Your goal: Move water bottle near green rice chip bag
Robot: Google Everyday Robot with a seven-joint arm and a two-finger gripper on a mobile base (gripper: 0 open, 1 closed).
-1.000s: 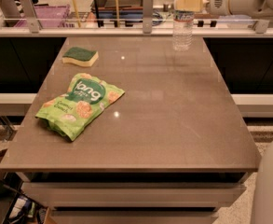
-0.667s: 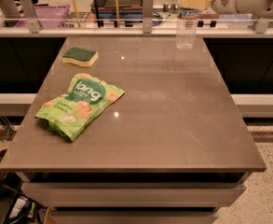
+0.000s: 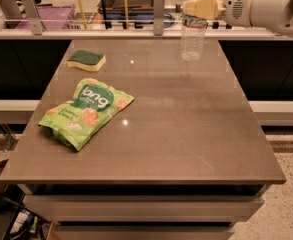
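Observation:
The water bottle, clear and ribbed with a white cap, is upright at the far right of the grey table. My gripper reaches in from the upper right, its pale yellow fingers closed around the bottle's upper body. I cannot tell whether the bottle's base touches the table. The green rice chip bag, crinkled lime green with white lettering, lies flat on the left side of the table, far from the bottle.
A green-and-yellow sponge lies at the far left of the table. A counter rail with metal posts and bins runs behind the far edge. The floor drops away past the right edge.
The gripper and the bottle have shifted slightly left and toward me along the far right of the table. The bag and sponge have not moved.

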